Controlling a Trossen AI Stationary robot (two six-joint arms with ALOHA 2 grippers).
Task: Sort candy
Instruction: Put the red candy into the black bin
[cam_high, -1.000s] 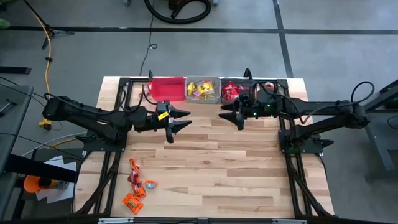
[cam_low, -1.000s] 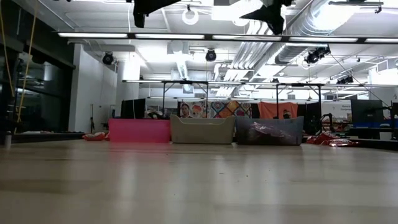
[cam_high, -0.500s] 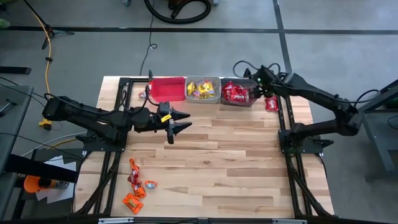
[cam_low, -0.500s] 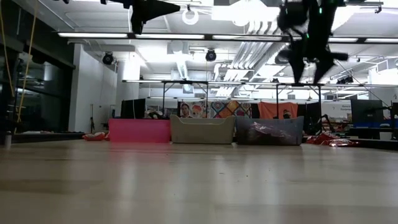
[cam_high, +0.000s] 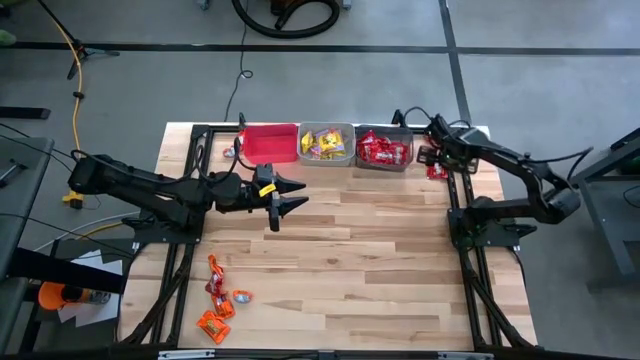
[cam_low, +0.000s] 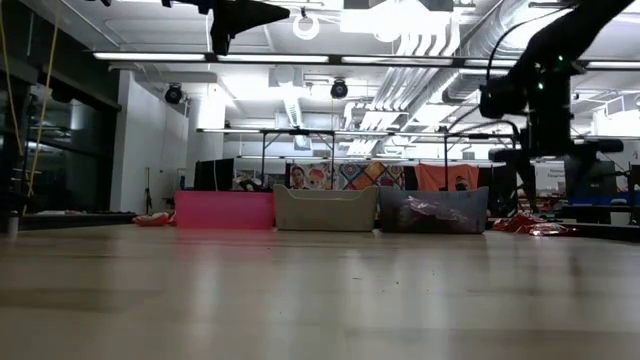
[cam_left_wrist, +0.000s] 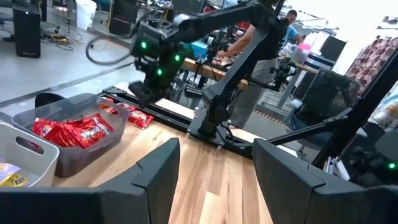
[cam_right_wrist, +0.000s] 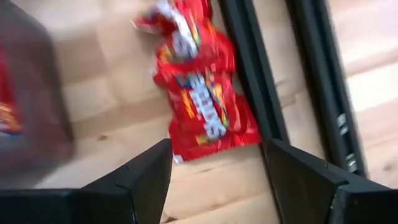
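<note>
My right gripper (cam_high: 432, 156) (cam_right_wrist: 214, 180) is open and points down above two red candy packets (cam_right_wrist: 200, 102) (cam_high: 437, 168). They lie flat on the table's far right corner, between the dark bin (cam_high: 383, 150) and a black frame rail (cam_right_wrist: 249, 62). The fingers stand above the packets without touching them. My left gripper (cam_high: 291, 195) (cam_left_wrist: 214, 180) hangs open over the table's middle left, holding nothing. The dark bin holds red candies (cam_left_wrist: 74, 130), and the clear grey bin (cam_high: 327, 142) holds yellow ones. More orange and red candies (cam_high: 216, 296) lie near the near left edge.
The red bin (cam_high: 268, 142) stands left of the clear grey one along the far edge. Black frame rails (cam_high: 460, 215) run along both sides of the table. Bare wood stretches across the middle. In the low view the three bins (cam_low: 326, 208) stand in a row.
My right gripper has left the table's middle near the dark bin. It rose, swung toward the far right corner and turned to point down, then came lower over the red packets beside the dark bin. The left arm has kept still.
</note>
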